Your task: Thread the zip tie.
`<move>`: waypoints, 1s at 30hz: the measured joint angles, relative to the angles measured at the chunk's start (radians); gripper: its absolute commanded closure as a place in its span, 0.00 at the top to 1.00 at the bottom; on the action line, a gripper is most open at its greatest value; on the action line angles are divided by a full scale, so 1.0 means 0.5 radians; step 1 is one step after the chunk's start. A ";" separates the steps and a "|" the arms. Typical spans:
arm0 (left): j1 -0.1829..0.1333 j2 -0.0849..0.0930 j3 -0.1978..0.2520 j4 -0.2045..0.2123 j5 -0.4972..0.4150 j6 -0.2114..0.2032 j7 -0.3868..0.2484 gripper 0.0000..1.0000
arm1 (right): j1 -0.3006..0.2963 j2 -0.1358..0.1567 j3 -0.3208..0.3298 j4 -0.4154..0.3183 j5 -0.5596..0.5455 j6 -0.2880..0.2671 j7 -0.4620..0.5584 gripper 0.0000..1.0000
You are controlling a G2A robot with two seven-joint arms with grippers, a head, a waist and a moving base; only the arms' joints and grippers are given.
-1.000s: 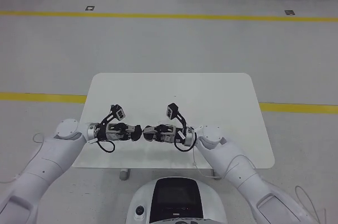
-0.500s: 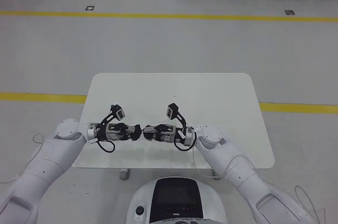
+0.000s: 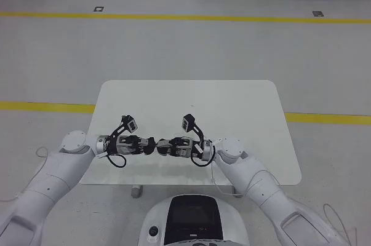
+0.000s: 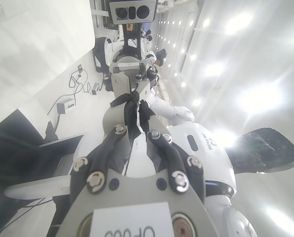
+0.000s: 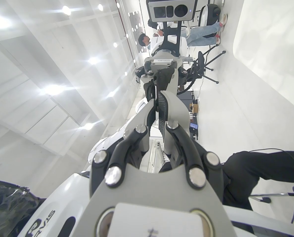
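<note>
My two grippers meet tip to tip above the front part of the white table (image 3: 234, 104). The left gripper (image 3: 147, 147) comes in from the left and the right gripper (image 3: 163, 147) from the right. Between them are their black fingertips, small and dark from above. In the left wrist view the left gripper (image 4: 137, 101) fingers show their black pads, with the other gripper beyond. The right gripper (image 5: 158, 101) has its fingers pressed together, with the left gripper close behind it.
The table's front edge (image 3: 173, 182) lies just below the grippers. A yellow floor line (image 3: 333, 118) runs beside the table. Cables and a power box (image 4: 66, 103) sit on the floor in the left wrist view.
The right arm holds still. The left arm holds still.
</note>
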 measured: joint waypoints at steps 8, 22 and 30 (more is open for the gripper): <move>0.004 -0.001 -0.005 -0.004 0.008 0.007 0.000 0.05 | 0.002 -0.002 -0.007 0.000 0.000 0.004 0.003 0.00; 0.005 -0.002 -0.011 -0.001 0.001 -0.006 0.000 0.00 | 0.005 -0.002 0.007 0.020 0.034 0.007 0.005 1.00; -0.003 0.012 -0.020 -0.036 0.019 -0.022 0.000 0.00 | -0.041 0.022 0.086 -0.031 0.046 -0.030 -0.041 1.00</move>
